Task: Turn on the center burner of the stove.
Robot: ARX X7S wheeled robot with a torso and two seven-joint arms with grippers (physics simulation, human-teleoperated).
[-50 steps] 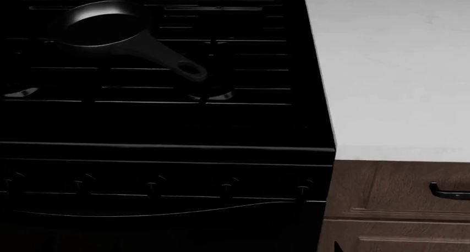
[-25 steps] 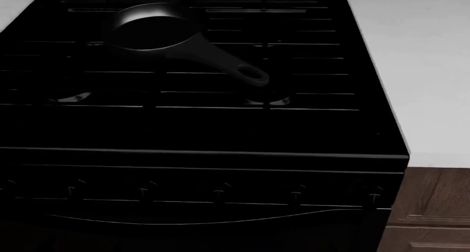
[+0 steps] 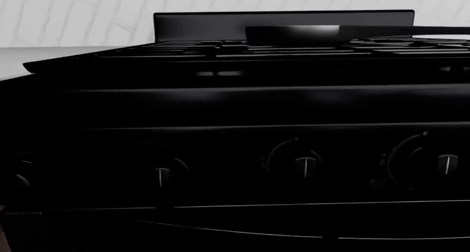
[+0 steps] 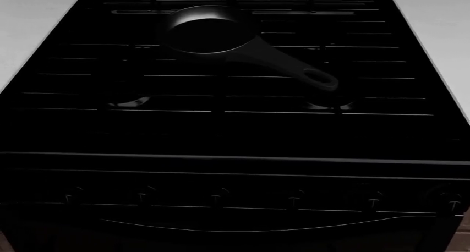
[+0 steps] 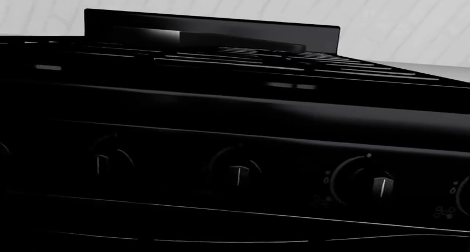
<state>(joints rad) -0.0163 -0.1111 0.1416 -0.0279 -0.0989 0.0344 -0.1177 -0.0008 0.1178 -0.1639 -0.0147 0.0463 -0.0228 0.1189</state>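
Head view: stove (image 4: 220,136) fills nearly the whole frame, matte black, grate bars running across the top. Black pan (image 4: 206,34) sits on the grates toward the back, around the middle, handle (image 4: 294,70) angled toward the front right over the bars. White countertop (image 4: 33,21) flanks the stove on both sides. Row of six knobs (image 4: 220,197) along the front panel; nothing in front of them. Left wrist view looks at the panel from low down, three knobs (image 3: 305,164) clearly visible. Right wrist view, same, knobs (image 5: 235,172) unobstructed. Neither gripper shows in any view, so can't tell if either is wide, narrow or holding.
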